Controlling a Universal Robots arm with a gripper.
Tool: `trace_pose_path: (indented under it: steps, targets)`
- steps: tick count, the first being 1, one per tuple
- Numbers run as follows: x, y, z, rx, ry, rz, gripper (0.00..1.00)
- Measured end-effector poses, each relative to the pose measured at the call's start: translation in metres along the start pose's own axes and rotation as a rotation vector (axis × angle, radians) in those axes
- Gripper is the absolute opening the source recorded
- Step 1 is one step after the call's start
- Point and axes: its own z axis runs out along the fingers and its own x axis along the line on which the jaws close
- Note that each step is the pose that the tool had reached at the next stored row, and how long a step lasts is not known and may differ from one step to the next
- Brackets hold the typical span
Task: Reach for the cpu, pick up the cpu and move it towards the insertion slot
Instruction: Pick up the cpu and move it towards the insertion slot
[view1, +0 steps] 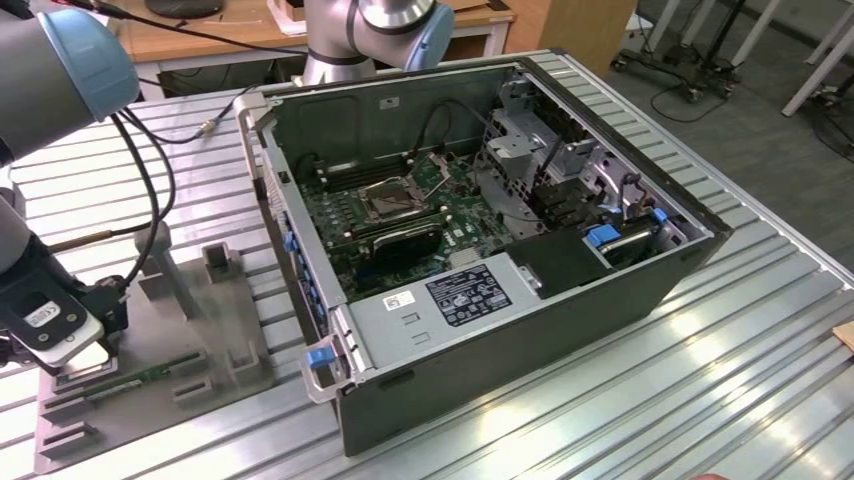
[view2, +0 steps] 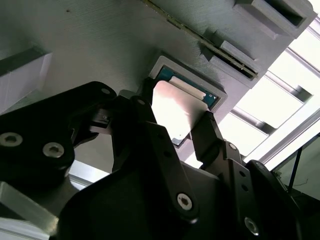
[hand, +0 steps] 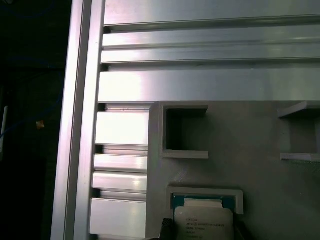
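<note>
**Fig., near to far.** Gripper (view2: 176, 114): fingers (view2: 207, 132) pinch the cpu (hand: 202, 222) by two opposite edges. I judge this leaves the silvery face w/ its small print (not read off) uncovered. The cpu sits in a grey recess (hand: 205, 190) of the fixture (hand: 240, 145), which locates it for my approach. Beyond, on the slotted table (view1: 641, 400), the open case (view1: 534, 340) lies on its side, exposing the insertion slot (view1: 394, 200), well apart from the cpu. A white label (view1: 467, 293) sits on an inner cover.
</note>
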Motion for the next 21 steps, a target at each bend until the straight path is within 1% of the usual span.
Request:
trace_pose_path:
  steps: [1, 2, 12, 16, 21]
  targets:
    - [0.0000, 0.0000, 0.0000, 0.0001, 0.0001, 0.000, 0.58]
    - [0.0000, 0.0000, 0.0000, 0.0000, 0.0000, 0.000, 0.54]
    - [-0.0001, 0.0001, -0.0003, -0.0002, -0.0004, 0.000, 0.54]
    - [-0.0001, 0.0002, -0.0044, 0.0000, -0.0001, 0.000, 0.54]
    - [-0.0002, 0.0005, -0.0115, 0.0000, -0.0001, 0.000, 0.54]
